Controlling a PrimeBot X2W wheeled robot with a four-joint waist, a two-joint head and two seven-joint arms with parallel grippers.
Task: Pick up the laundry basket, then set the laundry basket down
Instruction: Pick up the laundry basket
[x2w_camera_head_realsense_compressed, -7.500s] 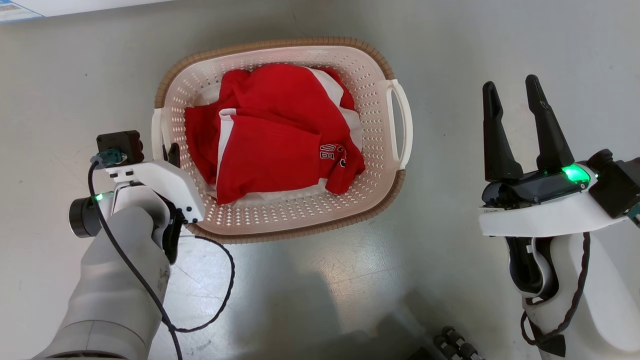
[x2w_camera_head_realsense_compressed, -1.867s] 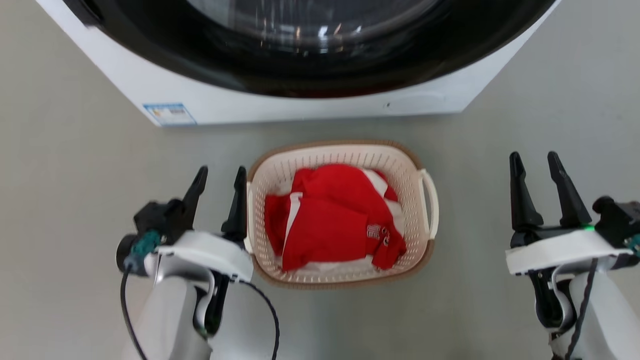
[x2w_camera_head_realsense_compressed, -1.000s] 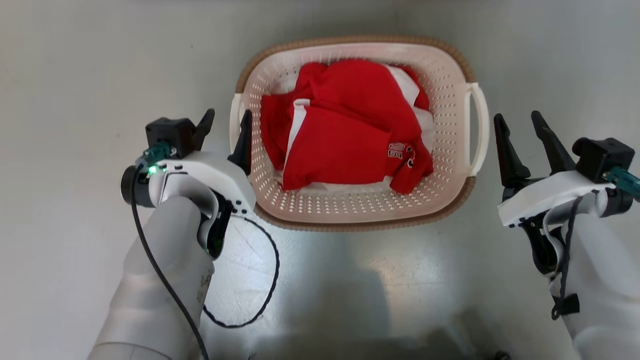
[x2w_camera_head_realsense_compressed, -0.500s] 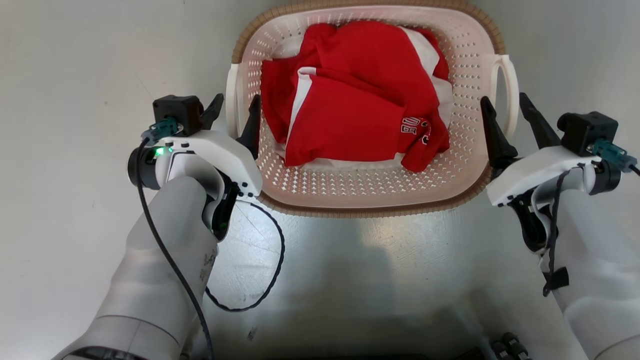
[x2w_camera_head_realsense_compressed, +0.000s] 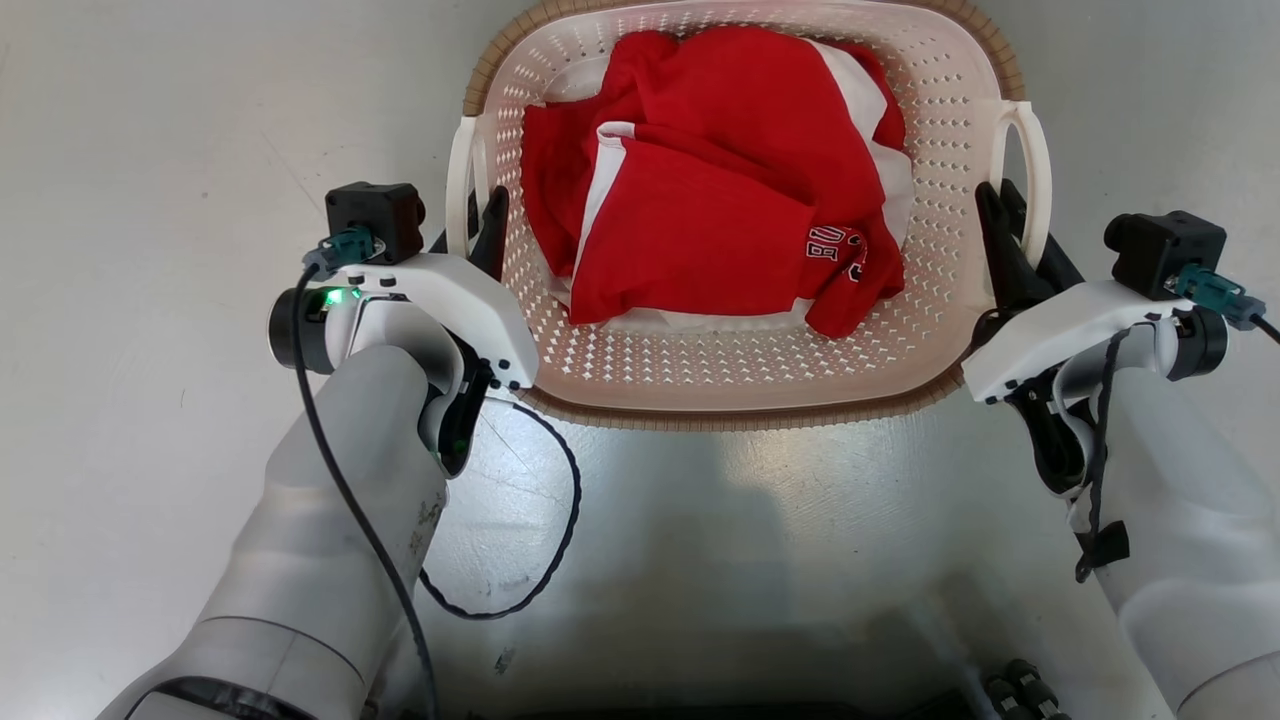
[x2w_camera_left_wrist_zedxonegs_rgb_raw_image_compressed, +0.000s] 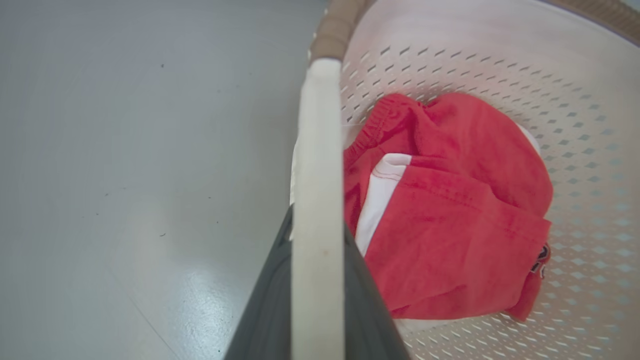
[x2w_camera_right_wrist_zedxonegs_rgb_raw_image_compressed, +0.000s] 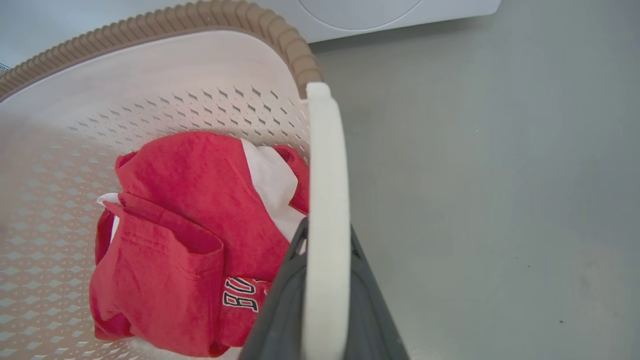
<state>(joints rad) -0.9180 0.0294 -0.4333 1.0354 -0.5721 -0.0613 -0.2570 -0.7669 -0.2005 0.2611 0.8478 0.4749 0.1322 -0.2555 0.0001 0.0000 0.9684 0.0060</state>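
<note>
vs 0.5 s ago: both grippers closed in from open | left gripper (x2w_camera_head_realsense_compressed: 468, 215) clamps left handle (x2w_camera_head_realsense_compressed: 457, 175) | right gripper (x2w_camera_head_realsense_compressed: 1015, 225) clamps right handle (x2w_camera_head_realsense_compressed: 1041, 170) | basket (x2w_camera_head_realsense_compressed: 740, 405) on floor (x2w_camera_head_realsense_compressed: 150, 300) between arms, red clothes (x2w_camera_head_realsense_compressed: 700, 200) inside

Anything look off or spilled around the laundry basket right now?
Nothing stands out. The laundry basket looks intact, the red garment sits bunched inside, no spill on the floor, and the left gripper and right gripper each clamp a side handle.

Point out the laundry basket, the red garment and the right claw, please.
laundry basket (x2w_camera_head_realsense_compressed: 740, 375): head view, near perforated wall.
red garment (x2w_camera_head_realsense_compressed: 700, 240): head view, middle of the cloth.
right claw (x2w_camera_head_realsense_compressed: 1000, 200): head view, between its fingertips.
</note>
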